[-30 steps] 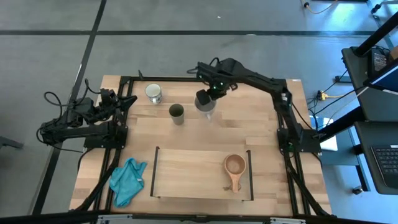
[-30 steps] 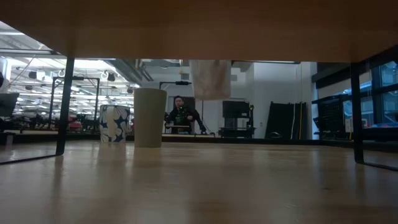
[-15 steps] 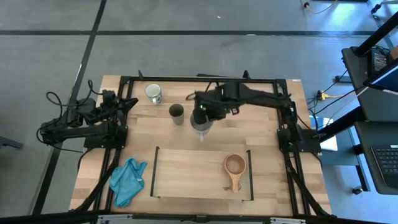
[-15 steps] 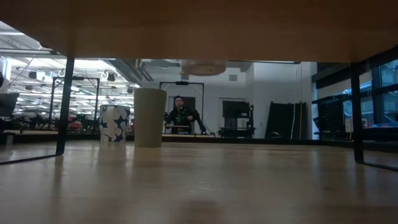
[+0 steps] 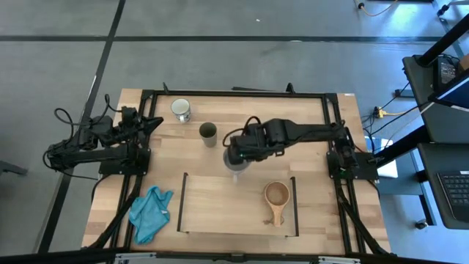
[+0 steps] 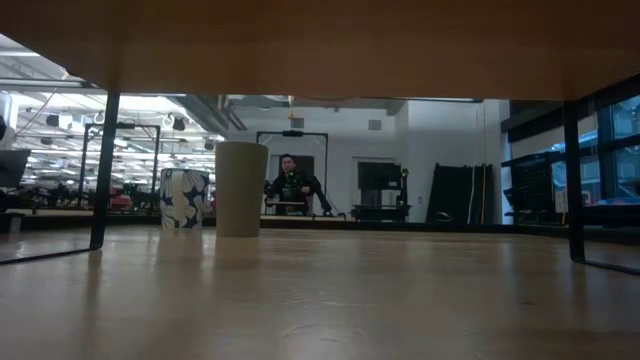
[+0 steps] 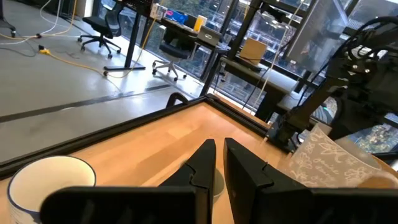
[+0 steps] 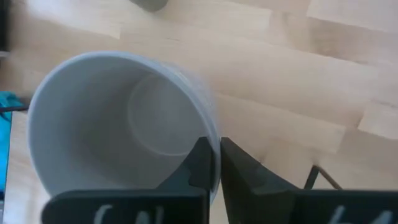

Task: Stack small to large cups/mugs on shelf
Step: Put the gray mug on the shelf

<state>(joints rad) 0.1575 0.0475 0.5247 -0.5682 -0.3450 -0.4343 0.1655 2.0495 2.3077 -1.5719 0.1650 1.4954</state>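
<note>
Just behind the light-wood shelf (image 5: 220, 202), your right gripper (image 5: 237, 155) clamps the grey mug's (image 5: 236, 162) rim; next, lower it beside the tan wooden long-handled cup (image 5: 276, 198).

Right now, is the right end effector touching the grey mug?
Touching: the right wrist view shows the right end effector pinched shut on the grey mug's rim.

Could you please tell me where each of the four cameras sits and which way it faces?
High: overhead, straight down; both arms, right end effector carrying the grey mug.
Low: table height, level under the shelf into the room; no arm visible.
Left wrist: past its fingers across the table.
Right wrist: down into the gripped grey mug.
Shared: the white mug appears in high and left wrist.
</note>
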